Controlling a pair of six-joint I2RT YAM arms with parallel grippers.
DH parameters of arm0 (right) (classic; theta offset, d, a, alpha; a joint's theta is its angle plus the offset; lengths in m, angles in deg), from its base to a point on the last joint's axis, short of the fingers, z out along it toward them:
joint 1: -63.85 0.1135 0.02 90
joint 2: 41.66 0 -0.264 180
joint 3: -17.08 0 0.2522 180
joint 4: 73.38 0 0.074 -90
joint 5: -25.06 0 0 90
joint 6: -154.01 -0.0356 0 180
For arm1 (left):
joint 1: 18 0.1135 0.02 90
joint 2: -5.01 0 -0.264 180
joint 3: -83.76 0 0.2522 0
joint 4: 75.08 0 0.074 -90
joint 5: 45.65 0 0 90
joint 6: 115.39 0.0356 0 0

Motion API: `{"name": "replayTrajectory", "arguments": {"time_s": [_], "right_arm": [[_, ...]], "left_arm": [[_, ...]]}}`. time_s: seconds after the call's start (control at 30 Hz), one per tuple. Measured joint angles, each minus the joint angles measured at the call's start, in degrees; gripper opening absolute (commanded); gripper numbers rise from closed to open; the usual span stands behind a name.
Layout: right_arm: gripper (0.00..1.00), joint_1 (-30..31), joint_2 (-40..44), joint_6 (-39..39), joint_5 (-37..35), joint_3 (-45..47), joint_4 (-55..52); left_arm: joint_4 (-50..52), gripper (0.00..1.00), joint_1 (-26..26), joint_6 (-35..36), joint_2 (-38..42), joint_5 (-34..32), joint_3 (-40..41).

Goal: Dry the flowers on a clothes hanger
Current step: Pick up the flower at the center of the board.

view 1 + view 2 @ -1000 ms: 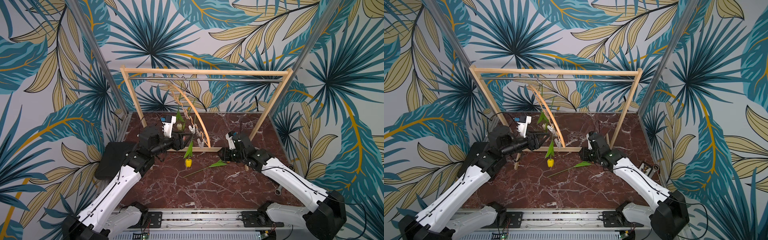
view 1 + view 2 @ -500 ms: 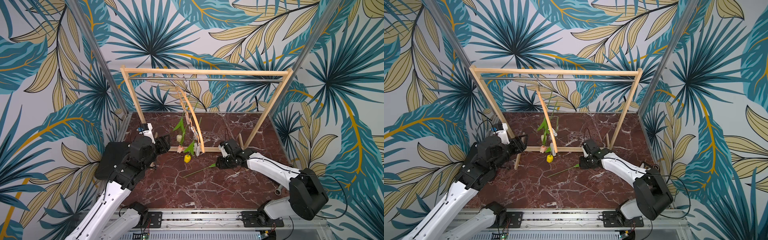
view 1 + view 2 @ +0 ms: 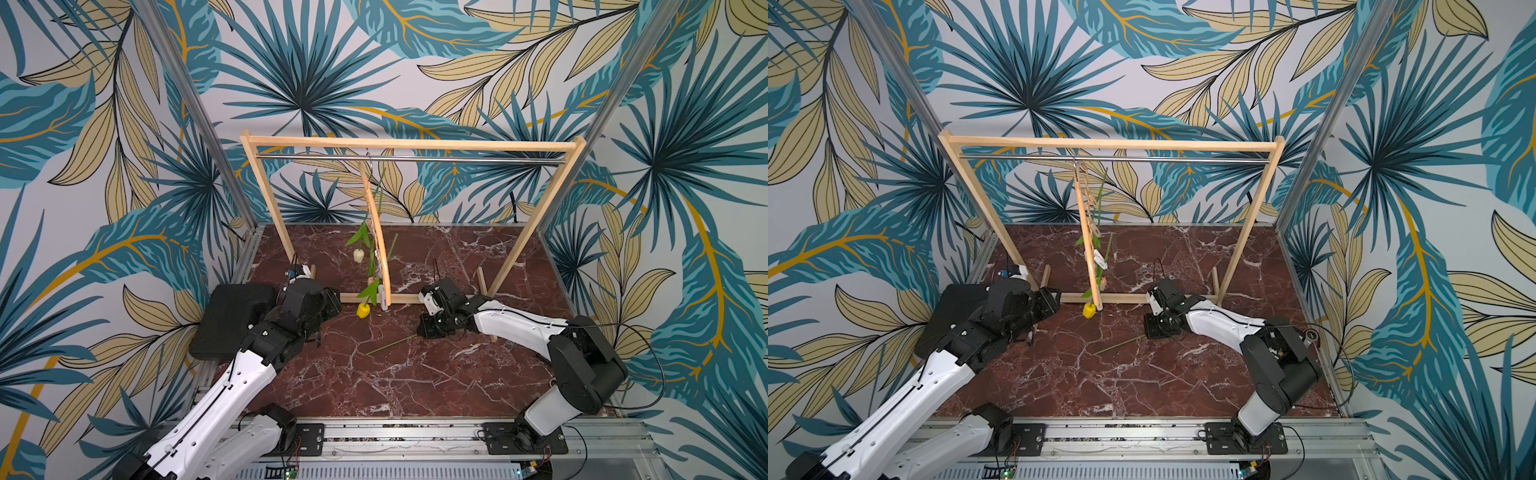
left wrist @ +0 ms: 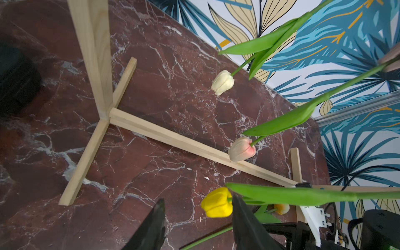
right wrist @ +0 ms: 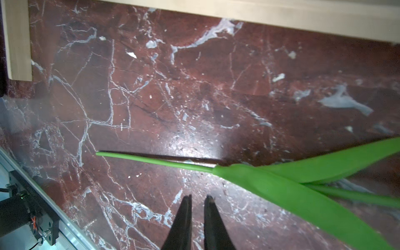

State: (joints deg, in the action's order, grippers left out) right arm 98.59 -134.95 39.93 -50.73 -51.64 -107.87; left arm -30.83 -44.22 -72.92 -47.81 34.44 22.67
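Under the rack's rod (image 3: 457, 158), the clothes hanger (image 3: 380, 249) carries three flowers by their stems. The cream head (image 4: 223, 82), pink head (image 4: 242, 149) and yellow head (image 4: 217, 202) point downward, presumably to dry straight. The fourth tulip (image 5: 151, 161) lies unclipped on the table (image 3: 415, 374). Right end effector (image 5: 198, 197): nearly pressed together, empty, just short of that stem. Left end effector (image 4: 198, 201): spread, empty, near the yellow head.

Landmark: the wooden rack (image 3: 407, 144) with its metal rod (image 3: 457, 158). It stands on a dark red marble floor (image 3: 395, 374) veined white. Behind and to both sides of the rack, the walls (image 3: 299, 83) carry teal and beige palm-leaf wallpaper. Aluminium posts (image 3: 195, 112) rise at the corners behind it. Lighting is even.
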Motion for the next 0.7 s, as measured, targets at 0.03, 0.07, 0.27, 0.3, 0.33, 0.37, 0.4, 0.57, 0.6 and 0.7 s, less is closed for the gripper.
{"name": "replayTrajectory", "arguments": {"time_s": [0.03,0.07,0.27,0.3,0.33,0.37,0.4,0.57,0.6,0.7], "right_arm": [[0.21,0.4,-0.3,-0.3,0.0,-0.2,0.3],[0.22,0.7,-0.7,-0.5,0.0,-0.4,0.6],[0.23,1.4,-5.7,-1.0,0.0,-3.0,0.9],[0.24,1.6,-6.2,-1.0,0.0,-3.0,0.9],[0.24,1.8,-6.3,-1.1,-0.1,-3.0,0.5],[0.24,2.0,-6.4,-1.2,0.0,-3.0,0.4],[0.24,2.2,-6.4,-1.3,0.0,-3.0,0.3],[0.24,3.9,-6.7,-2.6,0.0,-3.0,0.8],[0.24,4.5,-7.1,-3.0,0.1,-3.0,1.2],[0.24,6.1,-9.0,-4.3,0.5,-3.0,2.5]], "left_arm": [[-0.4,0.52,0.0,-0.1,0.0,0.3,0.6],[-1.0,0.51,0.0,-0.1,0.0,0.7,1.2],[-2.5,0.49,0.0,-2.4,0.5,2.8,5.9],[-2.8,0.5,0.0,-2.9,1.0,3.0,6.9],[-3.1,0.5,0.0,-3.3,1.6,3.1,8.0],[-3.4,0.5,0.0,-3.6,2.1,3.1,8.8],[-3.6,0.49,0.0,-4.2,2.5,3.1,9.7],[-3.5,0.46,0.0,-4.8,0.4,3.2,10.4],[-3.1,0.46,0.0,-4.7,-0.2,3.1,10.4],[-1.5,0.47,0.0,-4.3,-0.5,2.8,10.4]]}}
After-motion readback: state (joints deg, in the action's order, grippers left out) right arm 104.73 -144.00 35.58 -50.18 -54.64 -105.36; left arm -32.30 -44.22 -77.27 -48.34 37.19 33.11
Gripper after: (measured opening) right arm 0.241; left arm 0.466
